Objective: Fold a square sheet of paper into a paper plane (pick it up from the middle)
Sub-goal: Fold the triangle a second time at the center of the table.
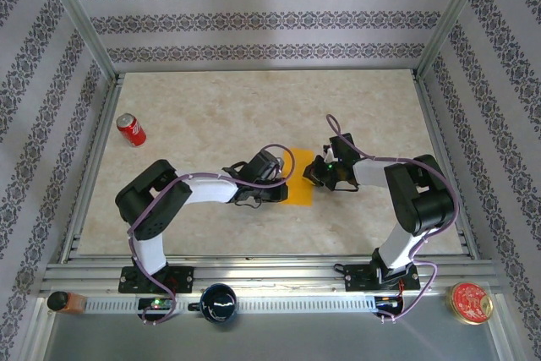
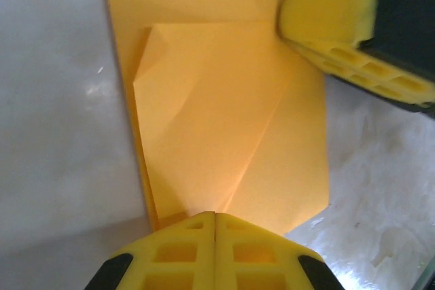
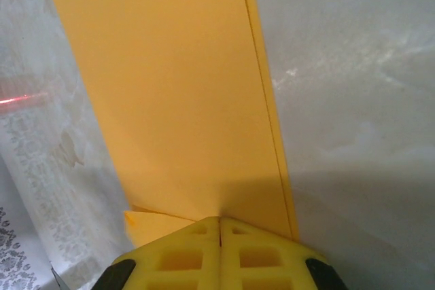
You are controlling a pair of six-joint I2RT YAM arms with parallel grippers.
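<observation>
Orange-yellow paper sheet (image 1: pixel 302 190), partly covered

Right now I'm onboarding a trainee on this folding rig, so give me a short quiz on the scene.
1. True or false: the orange-yellow paper is an unfolded square.
2. Where is the red soda can? A) far left on the table B) on the paper C) by the right arm's base
3. Fill in: the left gripper and right gripper both have jaws ____.
Key: 1 false; 2 A; 3 shut.
</observation>
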